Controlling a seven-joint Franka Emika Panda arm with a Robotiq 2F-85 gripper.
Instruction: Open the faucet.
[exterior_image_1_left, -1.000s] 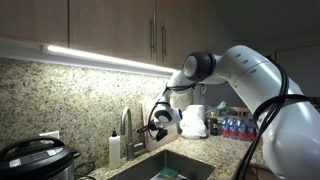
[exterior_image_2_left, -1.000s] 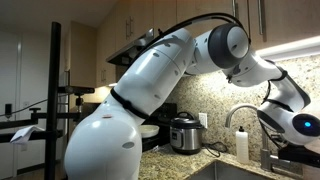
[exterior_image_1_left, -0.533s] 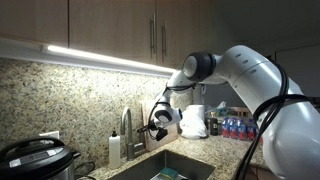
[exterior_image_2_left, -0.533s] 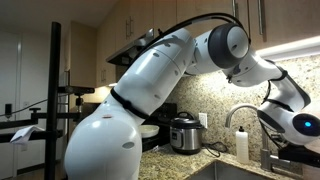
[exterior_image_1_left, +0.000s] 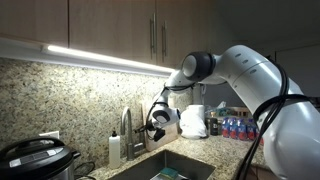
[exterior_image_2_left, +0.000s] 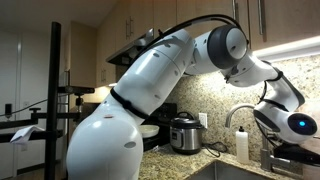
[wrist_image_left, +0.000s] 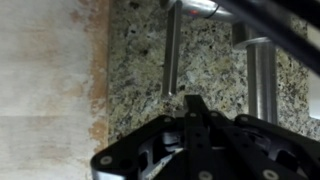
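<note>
The faucet (exterior_image_1_left: 127, 124) is a slim steel tap with an arched spout, standing behind the sink against the granite backsplash. It also shows in an exterior view (exterior_image_2_left: 238, 113). My gripper (exterior_image_1_left: 153, 125) hangs just beside the faucet at about the height of its body, fingers together and holding nothing. In the wrist view the dark fingertips (wrist_image_left: 194, 102) meet in a point before the granite wall, between a thin steel tube (wrist_image_left: 170, 45) and the thicker steel faucet body (wrist_image_left: 262, 75). I can make out the side lever in an exterior view.
A white soap bottle (exterior_image_1_left: 115, 150) stands by the faucet, also in an exterior view (exterior_image_2_left: 241, 147). A rice cooker (exterior_image_1_left: 35, 160) sits on the counter. The sink basin (exterior_image_1_left: 165, 170) is below. Water bottles (exterior_image_1_left: 235, 128) and cabinets above crowd the far side.
The wrist has shifted very slightly sideways near the faucet; otherwise nothing has visibly moved.
</note>
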